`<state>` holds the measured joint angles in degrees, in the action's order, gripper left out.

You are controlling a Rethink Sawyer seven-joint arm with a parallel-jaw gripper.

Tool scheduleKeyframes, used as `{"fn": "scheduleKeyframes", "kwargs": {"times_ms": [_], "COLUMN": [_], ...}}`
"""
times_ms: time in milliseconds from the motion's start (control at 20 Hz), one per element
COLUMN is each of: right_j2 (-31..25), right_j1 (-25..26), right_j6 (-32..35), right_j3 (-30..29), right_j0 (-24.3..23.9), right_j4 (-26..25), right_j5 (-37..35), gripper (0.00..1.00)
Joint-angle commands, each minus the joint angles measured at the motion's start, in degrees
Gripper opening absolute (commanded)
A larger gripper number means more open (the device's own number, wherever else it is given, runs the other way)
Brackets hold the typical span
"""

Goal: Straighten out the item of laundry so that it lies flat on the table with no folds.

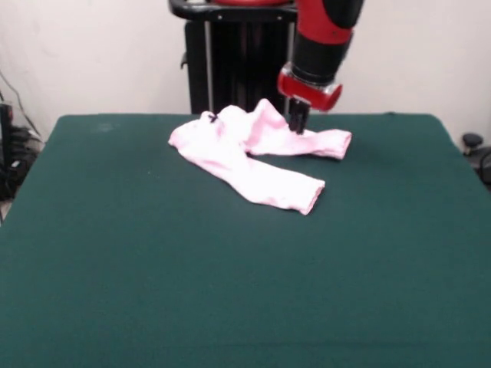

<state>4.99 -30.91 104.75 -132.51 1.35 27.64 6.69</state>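
Note:
The item of laundry [253,157] is a pair of pale pink baby trousers lying at the far middle of the green table [153,268]. One leg runs toward the front right and ends in a cuff; the other leg points right. A tiny dark bow [211,117] shows at the waistband on the left. The cloth is bunched and raised into a peak near the crotch. My gripper [297,125] comes down from above over the right leg just beside that peak, its dark tips above the cloth. The tips look close together.
The robot's black pedestal [230,61] stands behind the table's far edge. Cables and dark gear [11,153] sit off the table's left side, and a small dark object [472,142] lies past the right edge.

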Motion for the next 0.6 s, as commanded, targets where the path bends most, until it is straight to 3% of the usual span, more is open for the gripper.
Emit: {"fn": "scheduleKeyframes", "kwargs": {"times_ms": [50, 350, 450, 600], "right_j2": [-13.16, -14.1, -13.32, -10.24], "right_j1": [-1.07, 3.03, 8.81, 20.0], "right_j6": [15.22, 15.11, 16.5, 21.58], "right_j3": [-8.61, -9.97, -7.99, -0.25], "right_j0": [-5.33, -7.81, -8.07, -5.48], "right_j4": [-4.84, -9.38, -12.18, -15.1], "right_j5": [-0.21, 3.07, 10.24, 24.97], "gripper": [0.0, 0.0, 0.0, 0.0]}}
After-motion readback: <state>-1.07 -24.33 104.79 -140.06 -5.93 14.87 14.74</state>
